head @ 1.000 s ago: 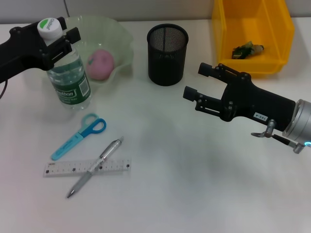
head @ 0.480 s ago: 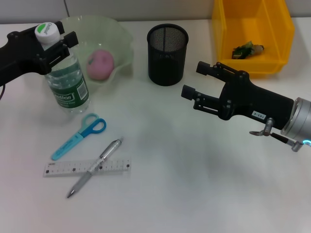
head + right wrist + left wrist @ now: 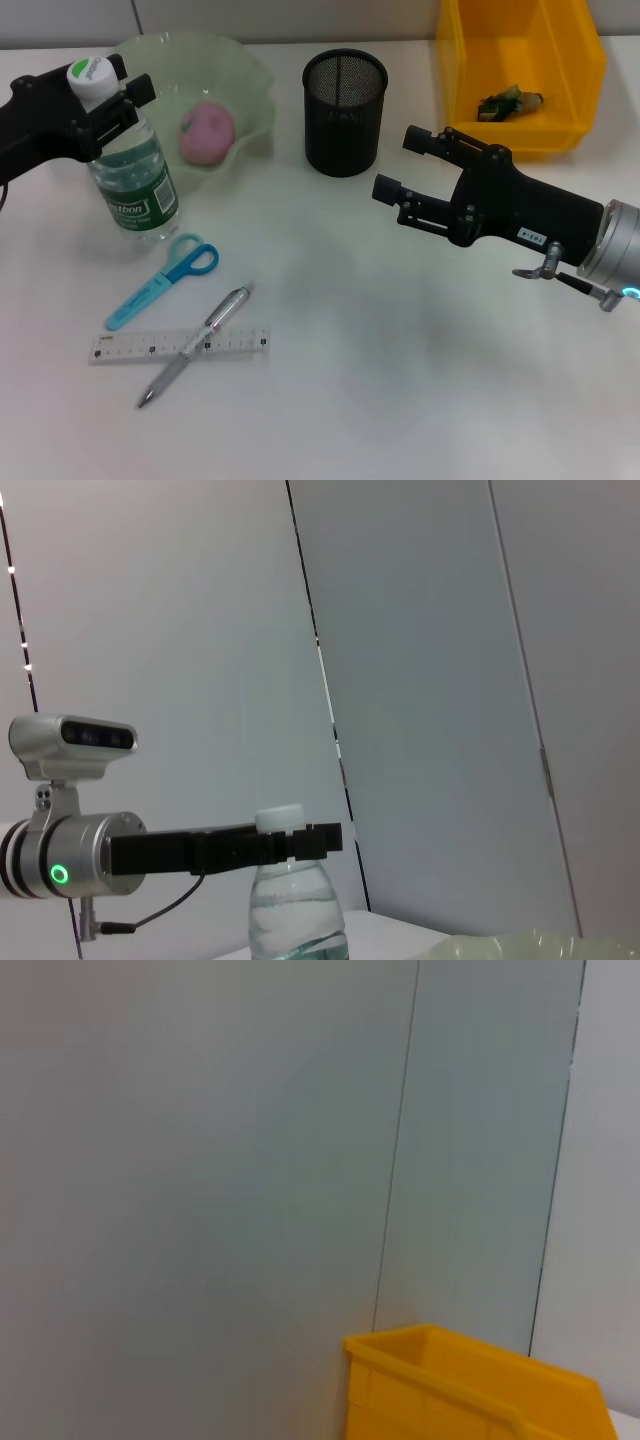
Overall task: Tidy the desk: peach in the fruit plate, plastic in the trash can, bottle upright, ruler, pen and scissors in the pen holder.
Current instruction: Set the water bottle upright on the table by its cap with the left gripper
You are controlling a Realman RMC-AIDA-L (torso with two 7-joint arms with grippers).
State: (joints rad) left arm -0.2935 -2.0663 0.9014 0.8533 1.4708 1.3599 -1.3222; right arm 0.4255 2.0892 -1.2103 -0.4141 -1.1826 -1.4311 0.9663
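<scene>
The left pincer (image 3: 108, 88) grips the neck of the clear plastic water bottle (image 3: 128, 180) standing on the white table (image 3: 400, 380), while the right pincer (image 3: 405, 170) hangs wide open.

A white table (image 3: 400, 400) carries everything. Along its far edge stand a green plate (image 3: 255, 105), a mesh holder (image 3: 343, 115) and a yellow bin (image 3: 520, 135) (far right corner). Near the left edge stands a bottle (image 3: 130, 185); nearer lie scissors (image 3: 163, 282), and a pen (image 3: 195, 345) across a ruler (image 3: 120, 347).
</scene>
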